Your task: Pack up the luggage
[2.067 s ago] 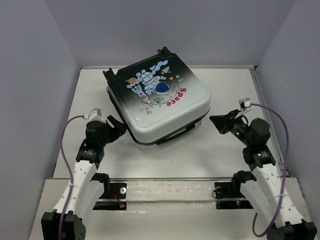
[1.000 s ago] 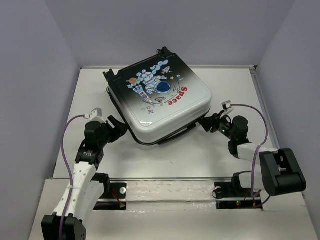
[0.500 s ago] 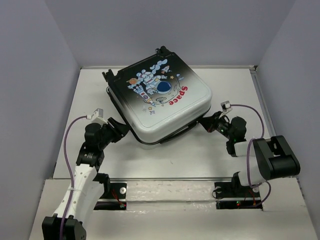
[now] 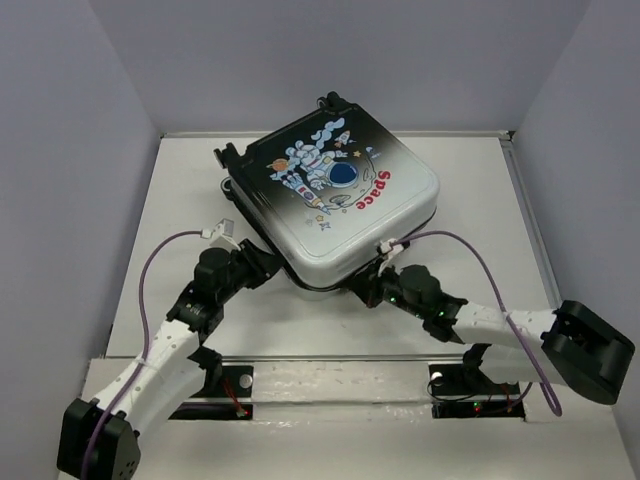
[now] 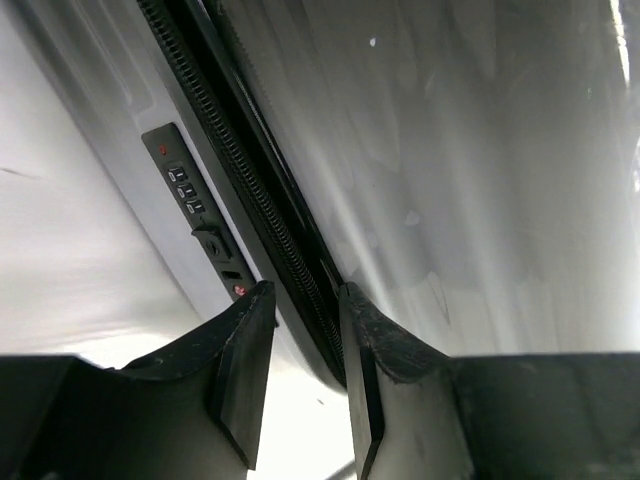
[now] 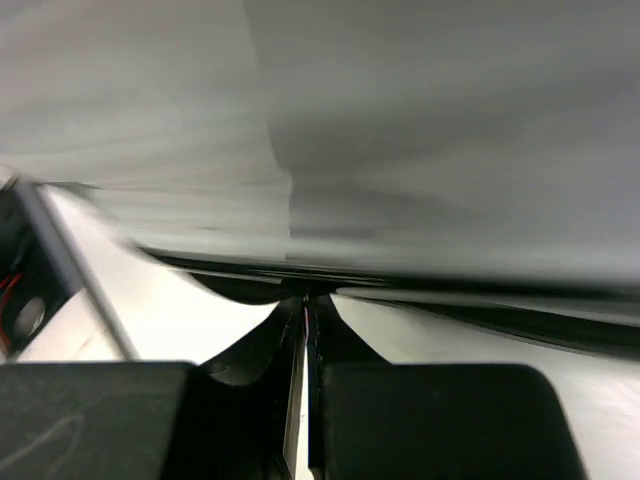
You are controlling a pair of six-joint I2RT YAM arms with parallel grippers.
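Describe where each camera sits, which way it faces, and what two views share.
Top external: above and behind the bases, looking down on table and luggage; both arms, left end effector and right end effector show.
Left wrist: on the left arm, facing the zip and combination lock; its fingers show.
Right wrist: on the right arm, facing the blurred shell edge; its fingers show.
Shared: both wrist views show the luggage's pale shell.

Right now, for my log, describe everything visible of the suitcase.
The suitcase is a hard-shell case, black fading to white, with a cartoon astronaut and red "Space" print. It lies print-up, turned diagonally on the white table. A black zip and combination lock mark its side. The left end effector straddles the zip; the right end effector, shut, meets its near edge.
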